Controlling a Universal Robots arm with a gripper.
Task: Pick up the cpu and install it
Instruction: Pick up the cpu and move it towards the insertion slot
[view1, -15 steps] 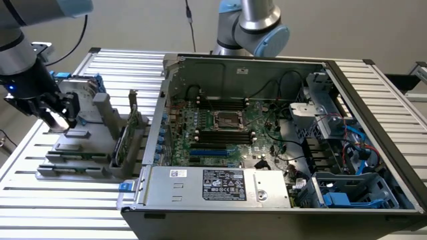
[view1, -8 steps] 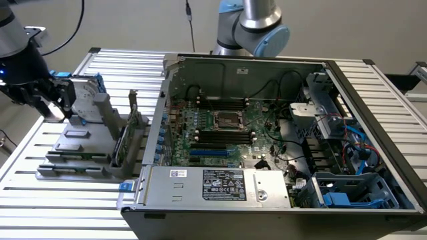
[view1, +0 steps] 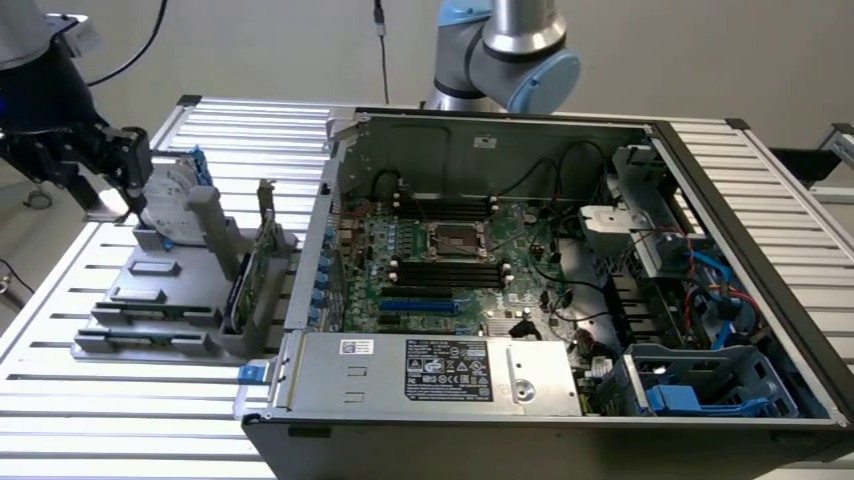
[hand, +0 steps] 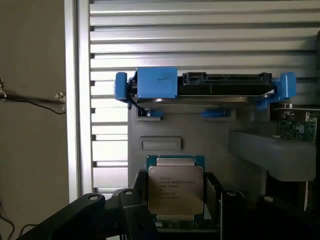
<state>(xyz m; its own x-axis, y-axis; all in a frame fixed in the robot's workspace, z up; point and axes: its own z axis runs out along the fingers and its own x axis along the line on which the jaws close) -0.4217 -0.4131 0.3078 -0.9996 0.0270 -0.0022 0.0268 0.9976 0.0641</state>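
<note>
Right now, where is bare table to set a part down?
Bare table slats lie at the exterior view's lower left, near the grey fixture, and at its right, beside the computer case. Crowded: the fixture by the gripper, and inside the case.

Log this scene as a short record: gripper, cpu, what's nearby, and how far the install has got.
gripper: above the grey parts holder, at the exterior view's left
cpu: right at the gripper, metal top toward the wrist camera
hard drive: in blue frame, on the holder beyond the cpu
computer case: open, motherboard exposed
install: not done, cpu outside the case
</note>
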